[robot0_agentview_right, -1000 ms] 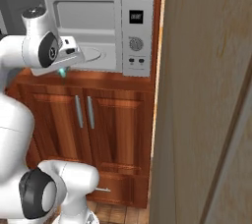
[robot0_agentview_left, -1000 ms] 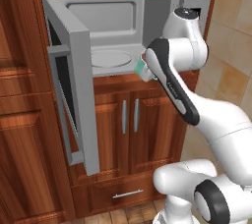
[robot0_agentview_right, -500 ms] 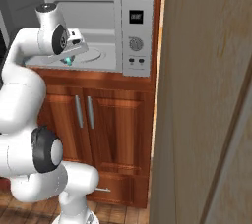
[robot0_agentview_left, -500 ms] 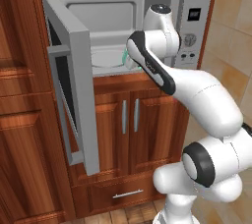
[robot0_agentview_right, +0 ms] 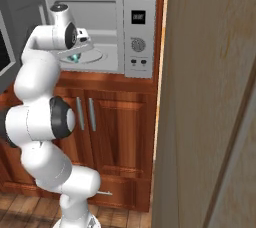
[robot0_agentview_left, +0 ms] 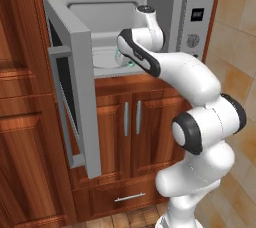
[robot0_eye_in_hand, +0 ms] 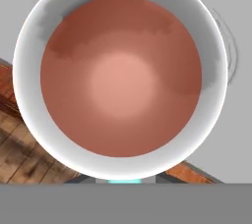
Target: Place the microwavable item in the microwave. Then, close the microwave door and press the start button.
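I am looking into a home kitchen. A silver microwave is sitting built into reddish wooden cabinets, its door hanging open to the left. Below it, cupboard doors with metal bar handles and a drawer are showing. Beige wall tiles and a wooden plank floor are framing the scene.
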{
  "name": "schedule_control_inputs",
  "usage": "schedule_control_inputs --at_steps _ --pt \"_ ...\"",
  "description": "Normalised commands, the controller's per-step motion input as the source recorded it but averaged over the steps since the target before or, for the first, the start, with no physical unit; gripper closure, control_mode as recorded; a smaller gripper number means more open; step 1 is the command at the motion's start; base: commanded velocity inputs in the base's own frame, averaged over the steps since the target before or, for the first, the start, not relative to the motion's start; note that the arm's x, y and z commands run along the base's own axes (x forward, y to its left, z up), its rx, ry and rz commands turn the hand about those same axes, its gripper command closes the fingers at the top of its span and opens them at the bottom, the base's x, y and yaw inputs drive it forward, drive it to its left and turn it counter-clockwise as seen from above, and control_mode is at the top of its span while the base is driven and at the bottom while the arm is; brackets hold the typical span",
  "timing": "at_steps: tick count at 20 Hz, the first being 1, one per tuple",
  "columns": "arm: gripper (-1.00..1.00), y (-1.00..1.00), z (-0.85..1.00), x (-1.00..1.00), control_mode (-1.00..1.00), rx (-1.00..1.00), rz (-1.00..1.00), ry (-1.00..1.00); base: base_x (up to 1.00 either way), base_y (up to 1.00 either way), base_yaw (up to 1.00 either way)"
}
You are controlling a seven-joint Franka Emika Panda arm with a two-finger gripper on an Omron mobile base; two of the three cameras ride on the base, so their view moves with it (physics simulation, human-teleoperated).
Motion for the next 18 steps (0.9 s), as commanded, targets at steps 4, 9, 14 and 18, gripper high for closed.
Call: schedule_control_inputs --at_steps 4,9,14,18 --pt "1.0 0.21 -0.27 0.63 -1.0 0.0 0.0 0.07 0.0 0.0 0.0" --pt "1.0 0.16 -0.2 0.55 -1.0 0.0 0.0 0.03 0.0 0.0 0.0" --pt "1.0 0.04 -0.3 0.54 -1.0 0.0 0.0 0.02 0.0 0.0 0.0" --pt "1.0 0.0 -0.22 0.59 -1.0 0.0 0.0 0.0 0.0 0.0 0.0"
